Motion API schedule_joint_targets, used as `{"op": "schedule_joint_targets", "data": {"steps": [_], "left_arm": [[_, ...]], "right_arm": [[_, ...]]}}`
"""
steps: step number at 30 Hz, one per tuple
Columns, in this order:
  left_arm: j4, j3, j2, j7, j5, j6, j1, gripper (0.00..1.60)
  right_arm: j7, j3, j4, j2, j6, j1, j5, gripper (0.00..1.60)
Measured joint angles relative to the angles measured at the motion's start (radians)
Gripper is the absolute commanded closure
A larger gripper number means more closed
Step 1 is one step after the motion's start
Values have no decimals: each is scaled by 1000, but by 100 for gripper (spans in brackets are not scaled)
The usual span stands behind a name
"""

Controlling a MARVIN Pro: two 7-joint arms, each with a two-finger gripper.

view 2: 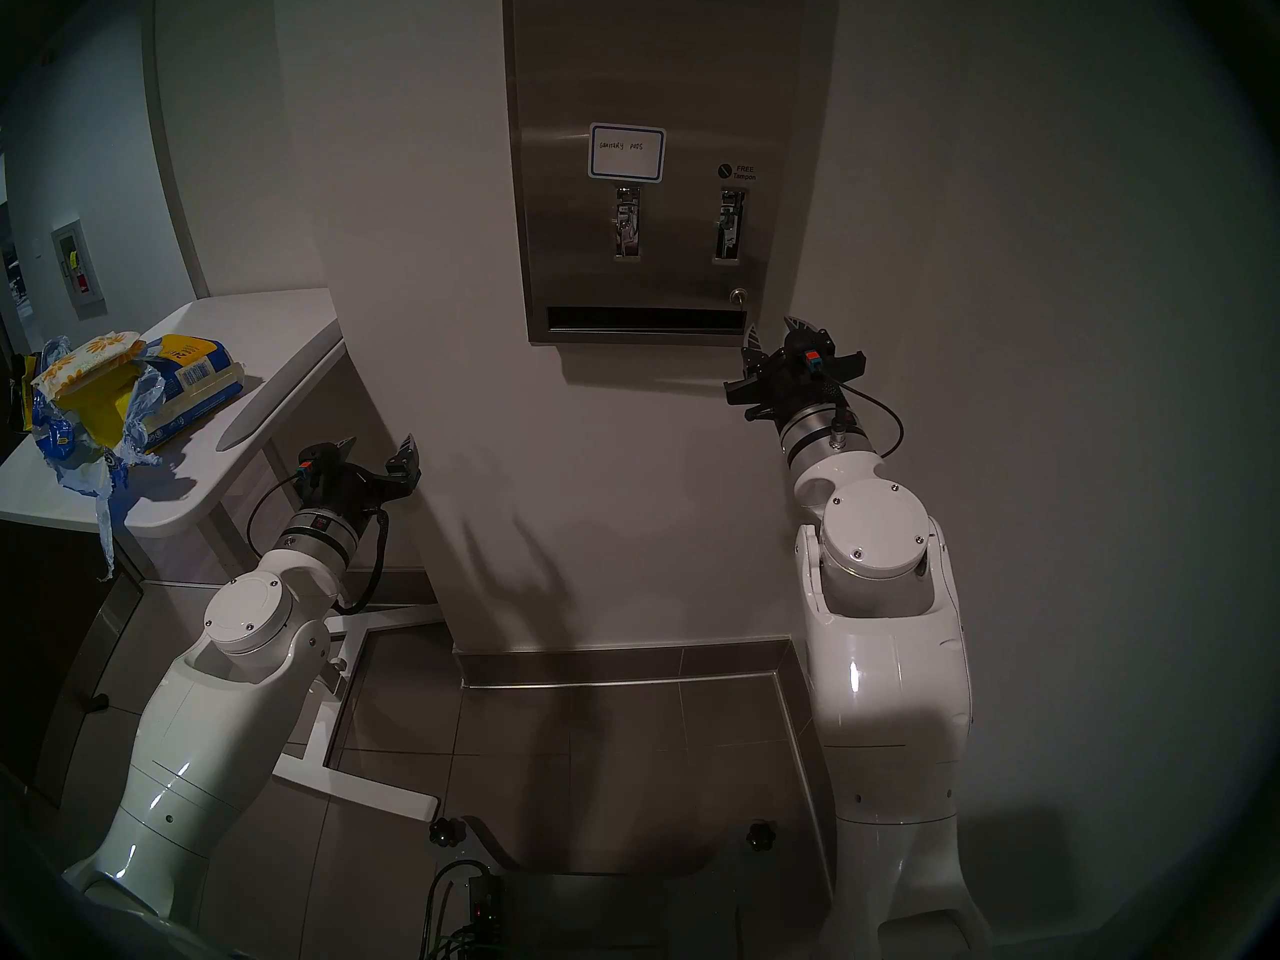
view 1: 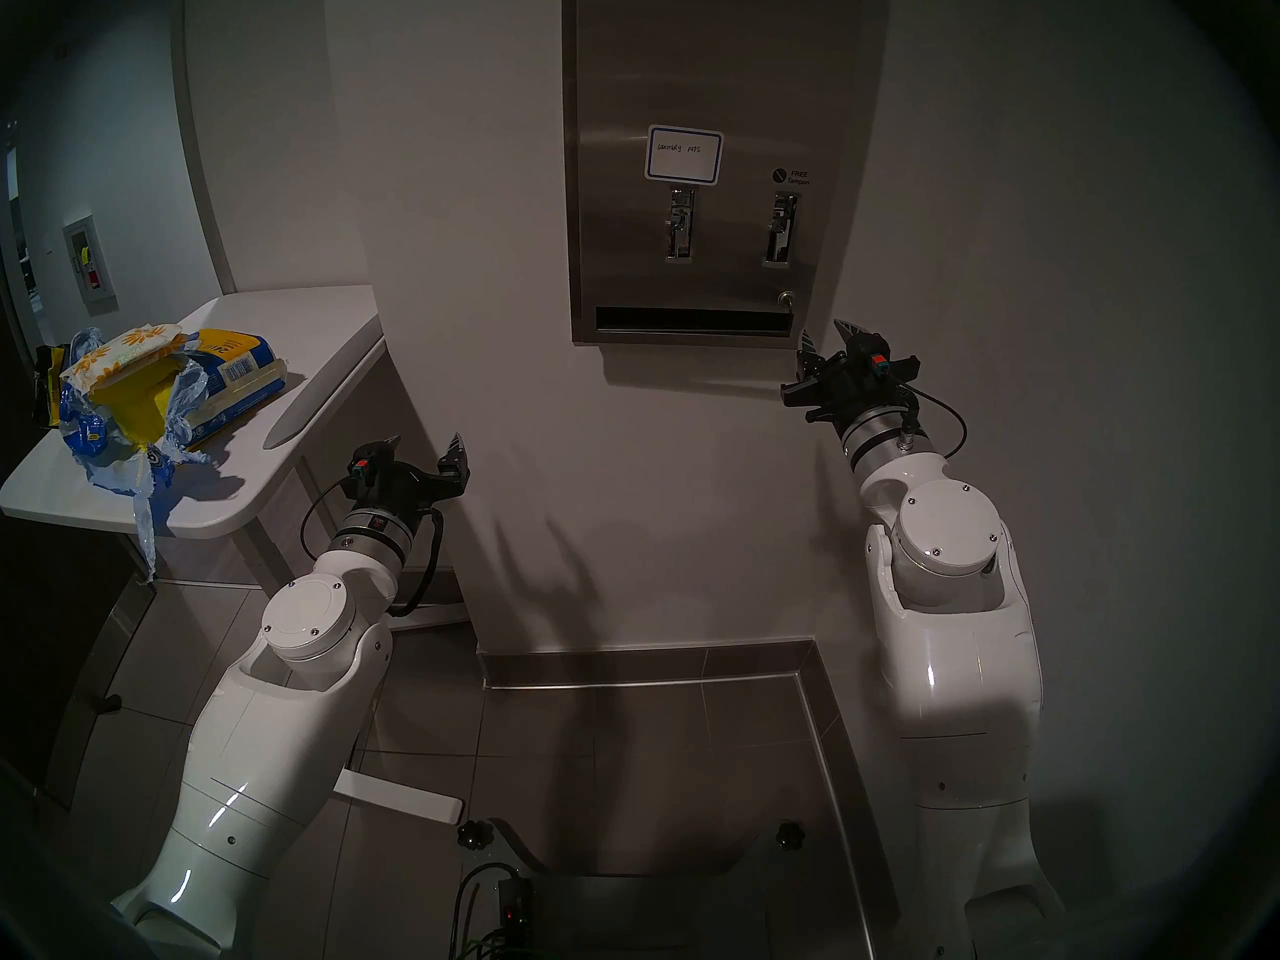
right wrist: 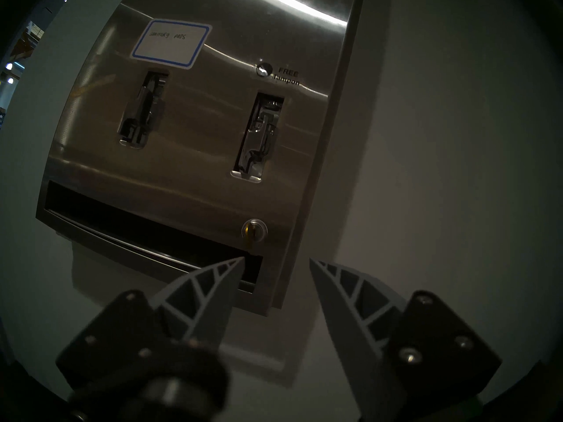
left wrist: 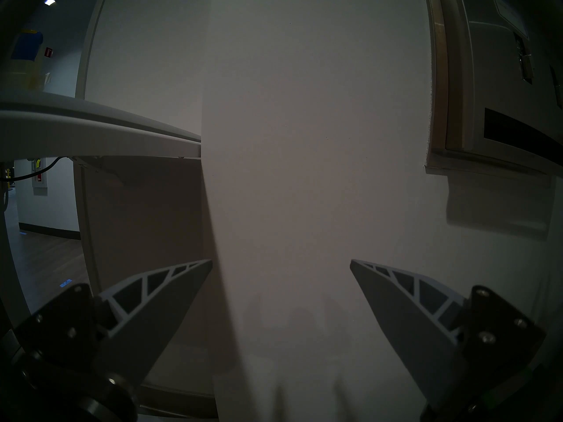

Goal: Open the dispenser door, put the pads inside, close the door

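Left end effector (view 1: 424, 449) spread wide, right end effector (view 1: 826, 334) parted, raised higher

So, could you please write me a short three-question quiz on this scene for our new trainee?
1. True or false: the dispenser door is shut.
2. Where do the flowered pads lie: A on the floor, B in the torn bag on the white table, C in the right hand?
3. Which hand is nearer the key lock?

Key: 1 true. 2 B. 3 the right hand, open and empty, just below the lock; the left hand is open beside the table.
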Motion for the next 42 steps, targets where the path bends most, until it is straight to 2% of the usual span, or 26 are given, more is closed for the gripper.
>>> {"op": "schedule_joint_targets", "data": {"steps": [1, 3, 10, 19, 42], "left_arm": [[0, 0, 0, 0, 0, 0, 0, 0], [0, 0, 0, 0, 0, 0, 0, 0], [0, 0, 0, 0, 0, 0, 0, 0], [0, 0, 0, 0, 0, 0, 0, 0], [0, 0, 0, 0, 0, 1, 0, 0]], "right_arm": [[4, 1, 14, 2, -1, 6, 1, 75], [9, 5, 42, 7, -2, 18, 2, 68], [31, 28, 160, 35, -5, 69, -3, 63], [58, 47, 234, 65, -23, 118, -11, 63], [179, 29, 261, 112, -57, 195, 8, 73]]}}
